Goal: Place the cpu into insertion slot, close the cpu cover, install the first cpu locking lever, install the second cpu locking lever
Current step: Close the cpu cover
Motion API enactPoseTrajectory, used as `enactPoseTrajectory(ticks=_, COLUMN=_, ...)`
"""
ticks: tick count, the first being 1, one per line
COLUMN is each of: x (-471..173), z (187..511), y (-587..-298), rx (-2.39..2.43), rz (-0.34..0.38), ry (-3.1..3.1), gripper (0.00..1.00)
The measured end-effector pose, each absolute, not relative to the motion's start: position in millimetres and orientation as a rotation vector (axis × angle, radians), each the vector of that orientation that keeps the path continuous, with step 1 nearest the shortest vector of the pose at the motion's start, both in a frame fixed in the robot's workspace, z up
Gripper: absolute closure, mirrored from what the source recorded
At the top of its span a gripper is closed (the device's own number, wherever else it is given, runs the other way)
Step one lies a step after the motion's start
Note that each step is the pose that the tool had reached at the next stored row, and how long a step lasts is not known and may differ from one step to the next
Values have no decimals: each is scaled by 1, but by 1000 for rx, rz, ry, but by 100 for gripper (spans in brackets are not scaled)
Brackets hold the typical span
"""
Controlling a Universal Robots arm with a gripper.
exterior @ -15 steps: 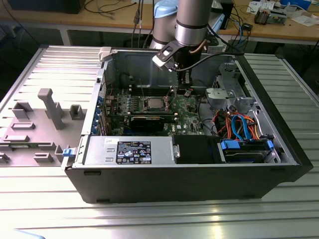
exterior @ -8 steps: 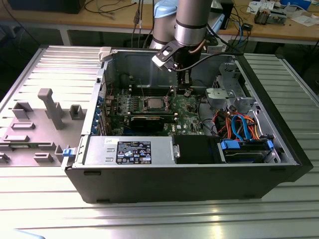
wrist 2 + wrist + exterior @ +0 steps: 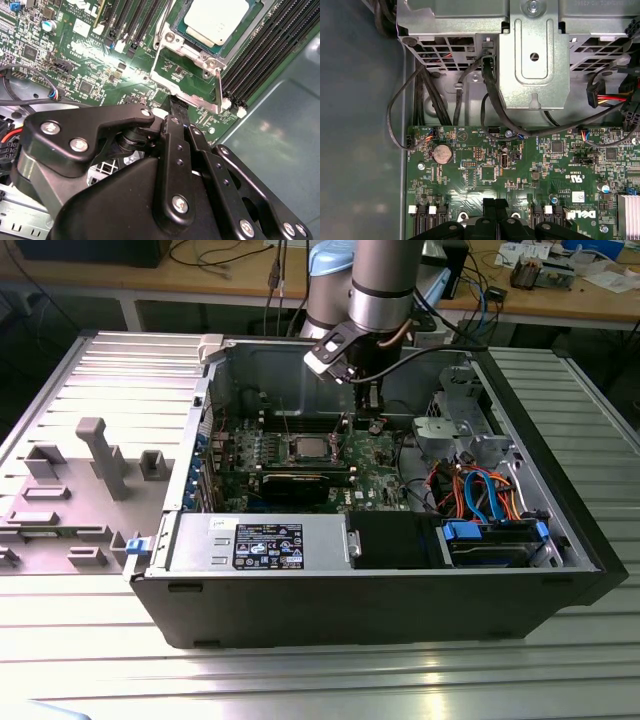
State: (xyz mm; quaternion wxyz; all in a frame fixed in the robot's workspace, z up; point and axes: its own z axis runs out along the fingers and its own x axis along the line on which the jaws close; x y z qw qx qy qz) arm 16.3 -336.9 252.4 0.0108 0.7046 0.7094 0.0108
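The cpu (image 3: 217,20) lies flat in the insertion slot (image 3: 172,37) on the green motherboard, its silver top bare; it is also seen in the exterior view (image 3: 307,448). The cpu cover (image 3: 192,100) stands swung open beside the socket, with green board visible through its window. A thin locking lever (image 3: 218,87) sticks up along the cover's side. My gripper (image 3: 174,102) is shut, its black fingertips right at the cover's outer edge. In the first wrist view the gripper (image 3: 495,204) hangs over the board, and in the exterior view the gripper (image 3: 371,418) is at the exterior view's right of the socket.
The open computer case (image 3: 180,570) holds a power supply (image 3: 260,540), a blue-fronted drive (image 3: 495,540) and a metal drive cage (image 3: 535,50) with black cables (image 3: 490,100). Black memory slots (image 3: 270,45) flank the socket. A grey plastic fixture (image 3: 100,455) stands at the exterior view's left.
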Motion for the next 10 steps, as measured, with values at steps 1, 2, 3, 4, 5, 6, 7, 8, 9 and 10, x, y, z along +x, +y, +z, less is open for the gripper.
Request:
enactPoseTrajectory(ticks=1, x=16, z=252, y=-337, rx=2199, rz=34, ry=2214, gripper=89)
enactPoseTrajectory(ticks=2, x=16, z=252, y=-337, rx=2198, rz=34, ry=2214, gripper=89)
enactPoseTrajectory(ticks=3, x=16, z=252, y=-337, rx=2198, rz=34, ry=2214, gripper=89)
enactPoseTrajectory(ticks=4, x=15, z=252, y=-337, rx=2198, rz=34, ry=2214, gripper=89)
enactPoseTrajectory(ticks=5, x=15, z=252, y=-337, rx=2198, rz=34, ry=2214, gripper=89)
enactPoseTrajectory(ticks=6, x=15, z=252, y=-337, rx=2198, rz=34, ry=2214, gripper=89)
enactPoseTrajectory(ticks=7, x=15, z=252, y=-337, rx=2198, rz=34, ry=2214, gripper=89)
enactPoseTrajectory(ticks=8, x=15, z=252, y=-337, rx=2198, rz=34, ry=2214, gripper=89)
enactPoseTrajectory(ticks=9, x=14, z=252, y=-337, rx=2198, rz=34, ry=2214, gripper=89)
enactPoseTrajectory(ticks=10, x=14, z=252, y=-337, rx=2198, rz=34, ry=2214, gripper=89)
